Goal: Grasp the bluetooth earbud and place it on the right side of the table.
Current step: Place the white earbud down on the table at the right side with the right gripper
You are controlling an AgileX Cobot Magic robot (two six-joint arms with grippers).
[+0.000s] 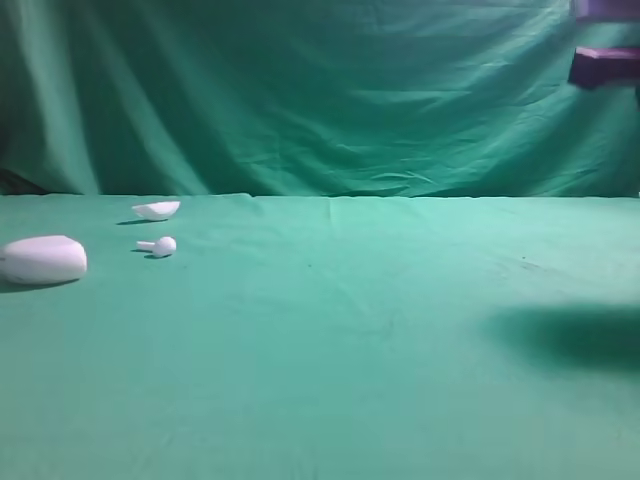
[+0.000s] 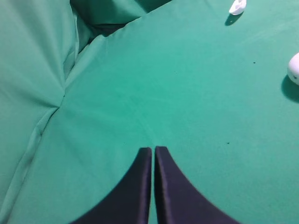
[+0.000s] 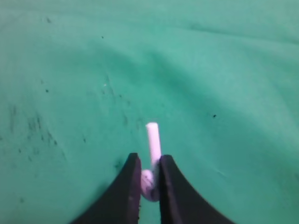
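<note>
In the right wrist view my right gripper is shut on the bluetooth earbud. Its round head is pinched between the dark fingers and its white stem sticks out ahead, above the green table. A dark purple part of the right arm shows high in the top right corner of the exterior view, with its shadow on the cloth below. My left gripper is shut with nothing in it, over bare cloth, and does not appear in the exterior view.
A second white earbud lies at the far left of the table. Behind it is a shallow white lid, and a larger white oval case sits at the left edge. A green backdrop hangs behind.
</note>
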